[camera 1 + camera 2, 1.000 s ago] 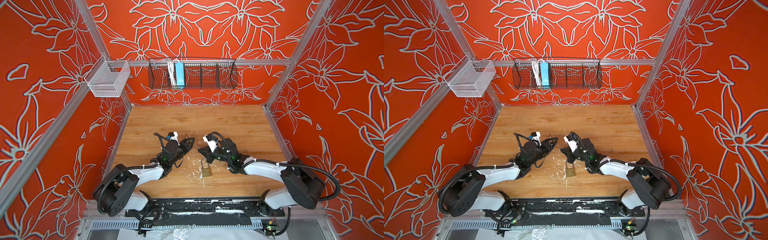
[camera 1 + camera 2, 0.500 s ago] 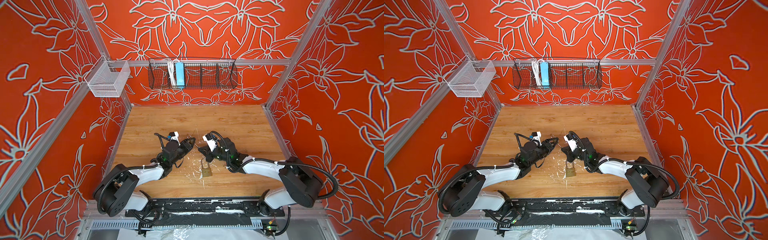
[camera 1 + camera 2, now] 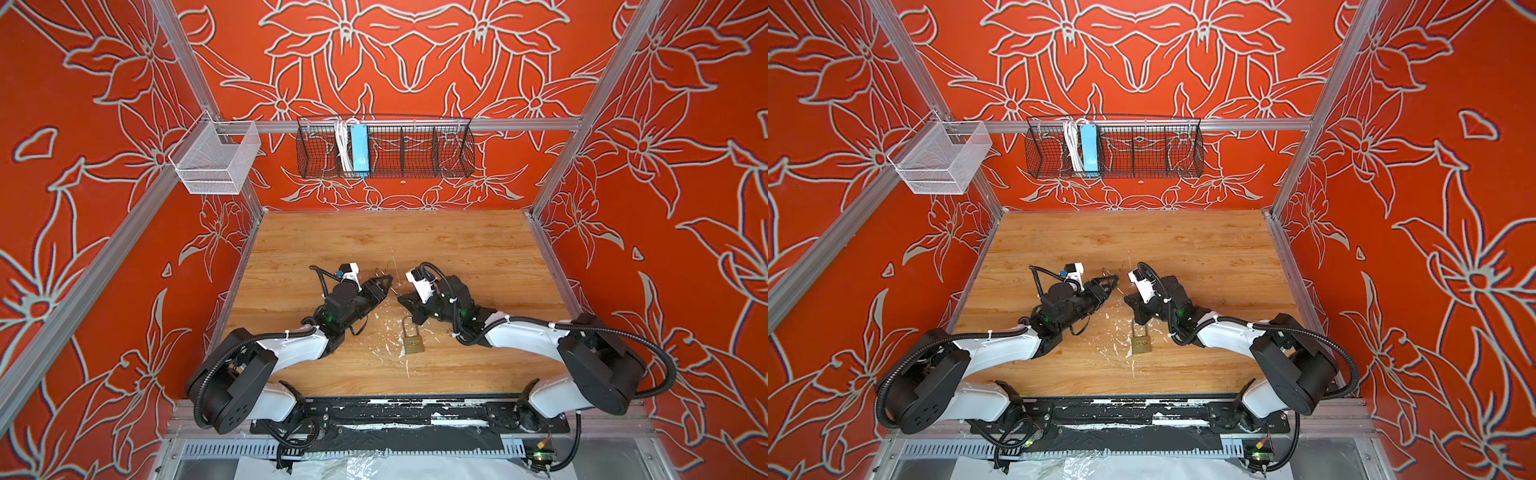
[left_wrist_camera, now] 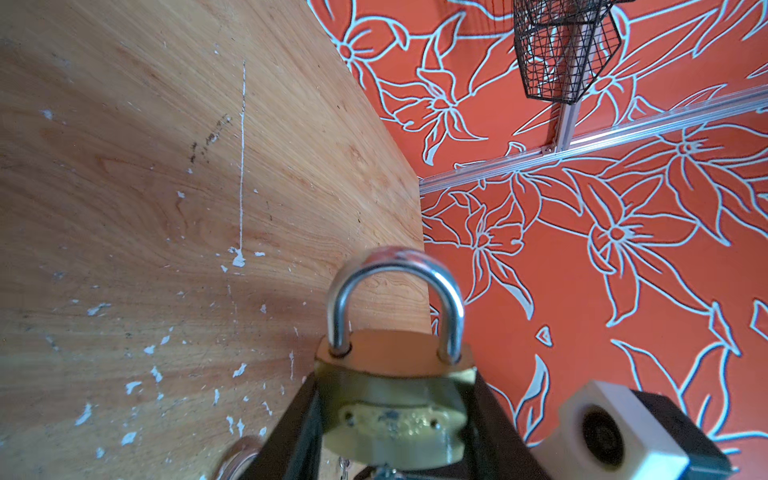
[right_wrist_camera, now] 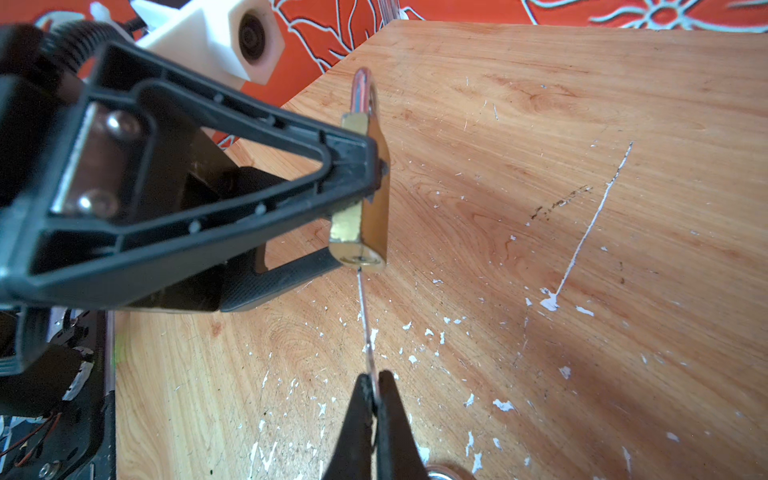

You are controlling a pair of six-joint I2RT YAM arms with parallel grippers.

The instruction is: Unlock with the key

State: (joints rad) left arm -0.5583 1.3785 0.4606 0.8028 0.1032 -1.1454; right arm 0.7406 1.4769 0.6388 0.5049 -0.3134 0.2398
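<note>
My left gripper (image 4: 395, 397) is shut on a brass padlock (image 4: 392, 411) by its body, steel shackle (image 4: 395, 270) pointing away from the wrist. In both top views this gripper (image 3: 384, 286) (image 3: 1109, 285) hovers over the table's middle. My right gripper (image 5: 376, 386) is shut on a thin silver key (image 5: 365, 316), seen edge-on. The key's tip meets the keyhole in the bottom face of the held padlock (image 5: 374, 195); how deep it sits I cannot tell. In both top views the right gripper (image 3: 402, 297) (image 3: 1128, 297) faces the left one, almost touching.
A second brass padlock (image 3: 412, 340) (image 3: 1141, 343) lies flat on the wooden table (image 3: 478, 249), just in front of the right gripper. A black wire basket (image 3: 386, 147) hangs on the far wall and a white mesh basket (image 3: 216, 160) on the left wall. Red walls enclose three sides.
Almost nothing: both grips hold. The left gripper with its padlock has edged slightly toward the right gripper.
</note>
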